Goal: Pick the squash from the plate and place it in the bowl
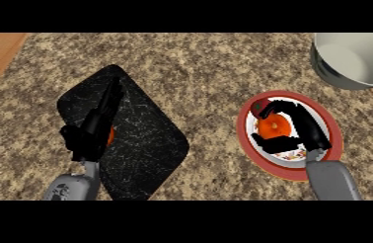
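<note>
The red-rimmed round plate [251, 119] with a white, speckled inside holds the orange squash [275, 129] and a dark red ball. The right hand [300, 131] curls round the squash. The left hand [93, 131], fingers straight, lies over the black marbled cutting board, hiding something orange. A grey metal bowl [342, 59] stands on the speckled brown granite surface [189, 59].

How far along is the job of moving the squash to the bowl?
Done: the right hand has reached the squash. In hand: the right hand curls round it on the red-rimmed plate. Left: lifting it, carrying it to the grey bowl and letting go.
</note>
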You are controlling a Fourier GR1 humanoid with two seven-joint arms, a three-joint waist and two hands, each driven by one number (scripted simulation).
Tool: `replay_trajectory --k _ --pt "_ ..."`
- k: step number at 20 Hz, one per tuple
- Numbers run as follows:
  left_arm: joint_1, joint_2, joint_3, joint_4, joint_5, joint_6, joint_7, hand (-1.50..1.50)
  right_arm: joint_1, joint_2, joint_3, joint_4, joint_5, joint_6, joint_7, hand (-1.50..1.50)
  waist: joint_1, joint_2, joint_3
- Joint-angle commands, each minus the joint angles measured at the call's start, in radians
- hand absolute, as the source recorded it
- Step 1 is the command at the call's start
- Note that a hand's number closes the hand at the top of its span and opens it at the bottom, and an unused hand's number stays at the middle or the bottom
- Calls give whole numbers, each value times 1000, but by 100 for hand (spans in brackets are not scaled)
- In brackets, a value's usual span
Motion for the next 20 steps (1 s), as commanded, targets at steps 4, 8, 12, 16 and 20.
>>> replay_trajectory --k 4,8,12,16,20 --pt "-48 12 21 23 22 -27 -3 0 -387 121 -133 226 95 -309 314 150 34 19 11" --pt "-15 4 22 54 5 -17 -62 0 -494 133 -160 287 92 -449 157 150 10 13 11" --pt "-38 44 51 29 45 -64 5 0 -529 125 -120 301 198 -583 105 150 2 9 11" --pt "-89 11 54 49 14 -3 28 0 -628 118 -41 213 357 -612 322 150 -17 2 10" --pt "-18 9 54 72 15 -17 -43 0 -747 24 -49 174 424 -498 495 150 -18 0 9"
